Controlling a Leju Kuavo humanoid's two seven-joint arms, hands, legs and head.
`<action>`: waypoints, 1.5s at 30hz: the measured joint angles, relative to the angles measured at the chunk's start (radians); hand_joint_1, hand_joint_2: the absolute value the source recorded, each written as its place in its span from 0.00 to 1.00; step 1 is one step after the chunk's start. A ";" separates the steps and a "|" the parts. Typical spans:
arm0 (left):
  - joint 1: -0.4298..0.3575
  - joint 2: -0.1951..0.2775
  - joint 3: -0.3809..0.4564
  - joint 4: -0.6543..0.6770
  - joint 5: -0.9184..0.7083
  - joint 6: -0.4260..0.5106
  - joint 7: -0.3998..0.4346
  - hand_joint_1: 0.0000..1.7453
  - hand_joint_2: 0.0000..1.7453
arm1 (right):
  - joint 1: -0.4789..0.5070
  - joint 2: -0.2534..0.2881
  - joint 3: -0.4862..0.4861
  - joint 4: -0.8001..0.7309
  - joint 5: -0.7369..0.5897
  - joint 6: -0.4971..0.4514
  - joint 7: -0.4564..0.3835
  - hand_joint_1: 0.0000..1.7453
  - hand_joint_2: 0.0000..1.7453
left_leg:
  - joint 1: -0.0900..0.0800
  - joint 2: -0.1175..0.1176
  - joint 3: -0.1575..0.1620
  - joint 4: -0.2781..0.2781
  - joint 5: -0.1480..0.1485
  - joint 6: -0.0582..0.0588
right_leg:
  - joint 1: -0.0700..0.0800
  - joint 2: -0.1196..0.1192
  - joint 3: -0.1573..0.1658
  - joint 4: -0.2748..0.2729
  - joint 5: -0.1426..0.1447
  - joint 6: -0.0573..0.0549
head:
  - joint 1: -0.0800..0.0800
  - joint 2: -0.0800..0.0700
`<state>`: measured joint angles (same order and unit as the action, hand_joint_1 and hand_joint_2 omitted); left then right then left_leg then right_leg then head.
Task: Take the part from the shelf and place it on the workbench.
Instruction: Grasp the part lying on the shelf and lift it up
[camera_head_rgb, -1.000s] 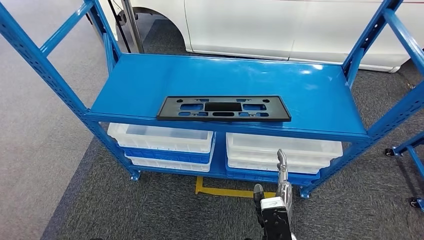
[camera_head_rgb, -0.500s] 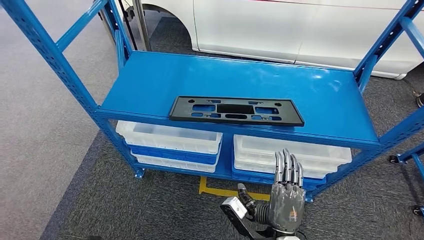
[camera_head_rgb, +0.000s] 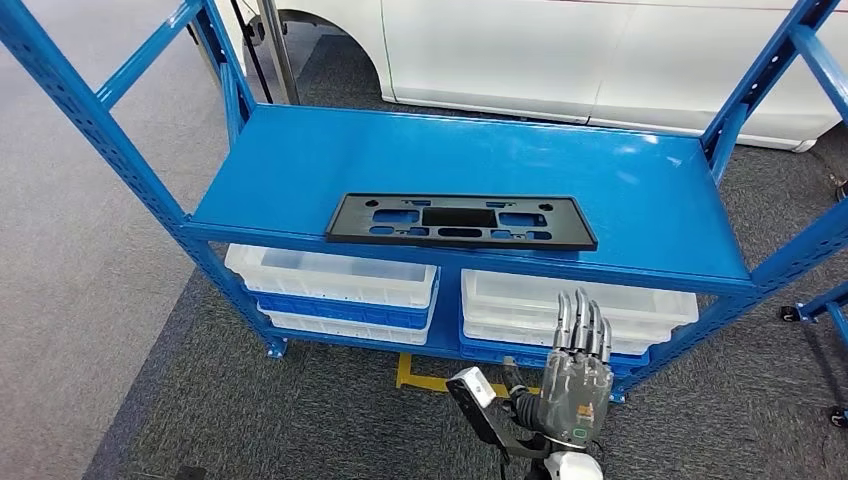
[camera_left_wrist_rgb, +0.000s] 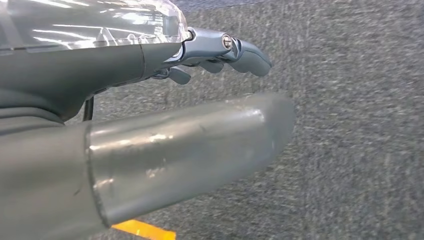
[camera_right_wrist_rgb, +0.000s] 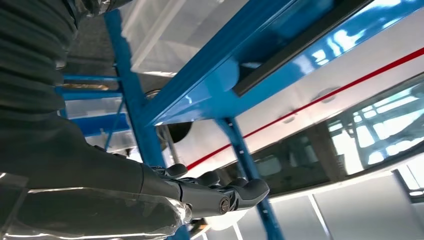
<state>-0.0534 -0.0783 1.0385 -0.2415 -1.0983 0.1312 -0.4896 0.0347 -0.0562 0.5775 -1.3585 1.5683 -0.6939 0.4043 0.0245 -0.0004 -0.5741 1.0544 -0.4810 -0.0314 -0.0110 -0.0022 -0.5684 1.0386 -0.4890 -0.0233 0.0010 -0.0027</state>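
A flat black plastic part is seen lying on the blue shelf, near its front edge and slightly toward 9 o'clock of the shelf's middle. It is a long, thin rectangular frame, pierced by several cut-outs, with its long side set parallel to the front edge. Nothing is seen touching it.

The right hand has turned: a second ago it stood edge-on, low in front of the shelf; now its broad back faces the head camera, fingers extended and side by side, pointing up in front of the lower bins. It holds nothing. The whole scene has shifted slightly in the head view, indicating camera movement; the part lies unmoved on the shelf.
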 joint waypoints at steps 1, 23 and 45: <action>-0.003 0.001 0.000 0.000 -0.002 -0.002 -0.001 0.00 0.00 | -0.012 -0.009 0.028 0.009 0.000 0.000 0.017 0.00 1.00 | -0.002 0.000 0.011 -0.026 0.004 0.004 | 0.002 -0.001 -0.001 0.001 -0.001 0.005 | 0.000 0.000; -0.038 0.003 0.002 0.002 -0.056 -0.061 -0.016 0.00 0.00 | -0.123 0.026 0.081 0.238 0.000 -0.002 -0.166 0.00 1.00 | -0.011 -0.010 0.015 -0.038 0.002 0.023 | 0.007 0.005 -0.024 0.011 0.009 0.013 | 0.000 0.000; -0.038 0.007 0.002 0.003 -0.055 -0.083 -0.002 0.00 0.00 | -0.094 0.176 -0.196 0.252 -0.009 -0.006 -0.397 0.00 1.00 | -0.010 -0.007 0.030 -0.051 0.001 0.054 | 0.005 0.003 -0.147 0.244 -0.064 0.027 | 0.001 0.000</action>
<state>-0.0915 -0.0713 1.0408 -0.2384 -1.1532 0.0484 -0.4913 -0.0591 0.1196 0.3813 -1.1069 1.5598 -0.6996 0.0074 0.0143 -0.0072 -0.5442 1.0034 -0.4795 0.0230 -0.0062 0.0005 -0.7153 1.2829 -0.5532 0.0035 0.0018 -0.0027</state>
